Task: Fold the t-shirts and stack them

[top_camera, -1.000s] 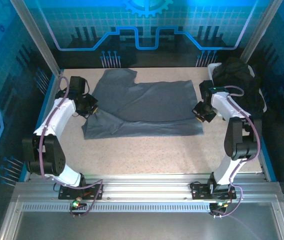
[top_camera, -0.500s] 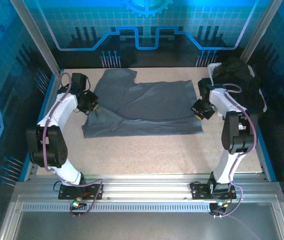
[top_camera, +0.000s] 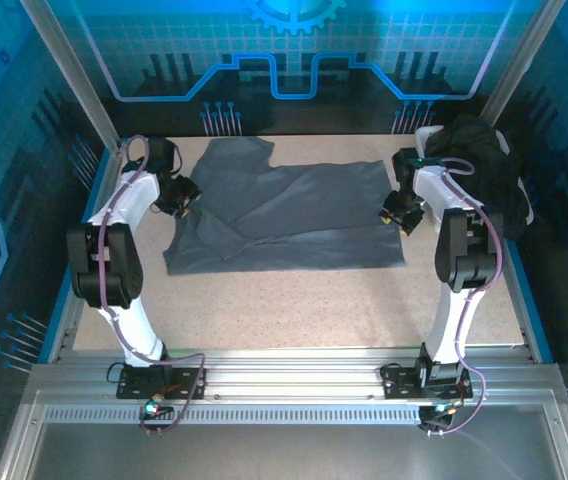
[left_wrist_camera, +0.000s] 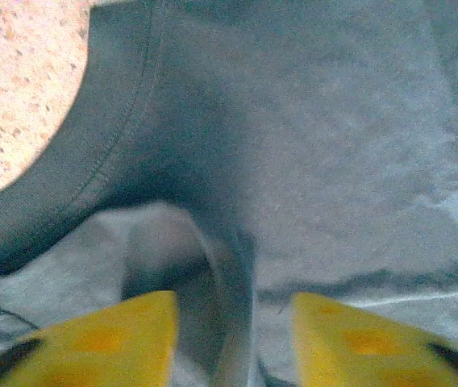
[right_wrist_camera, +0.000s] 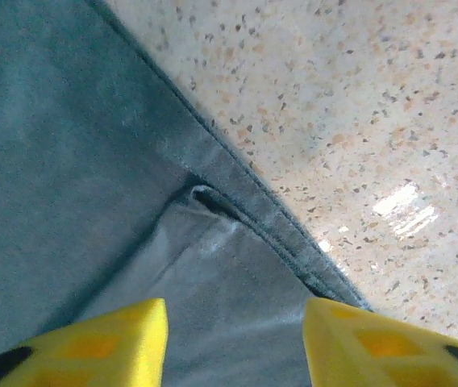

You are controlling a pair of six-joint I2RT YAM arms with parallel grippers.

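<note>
The yellow fingers (left_wrist_camera: 108, 339) of the left gripper (left_wrist_camera: 231, 314) are seen set well apart, with a raised pleat of cloth standing between them but not yet pinched. Just beyond them the ribbed neckband (left_wrist_camera: 68, 181) of the blue-grey t-shirt (top_camera: 284, 215) is seen curving over the bare table (top_camera: 294, 300). The right gripper (right_wrist_camera: 235, 313) is likewise held wide open with nothing in its grasp. It is poised over the stitched hem (right_wrist_camera: 237, 205) at the shirt's right edge, where one layer is lapped over another.

Compared with a second ago, both grippers have been carried away from the arm bases, toward the far side of the table. The left gripper (top_camera: 180, 192) is now placed at the shirt's left edge near the collar and the right gripper (top_camera: 401, 212) at the opposite edge. The shirt itself appears not to have been shifted. From this it is judged that a fresh pair of grasp points is being lined up for the next fold, and that one fold has been completed already.

The shirt is spread mostly flat at the middle of the speckled beige surface. The black t-shirts (top_camera: 479, 165) are heaped at the far right corner, unfolded. The work area is enclosed by blue walls (top_camera: 294, 60) printed with a circuit pattern, and an aluminium rail (top_camera: 284, 375) is fitted along the near edge.
</note>
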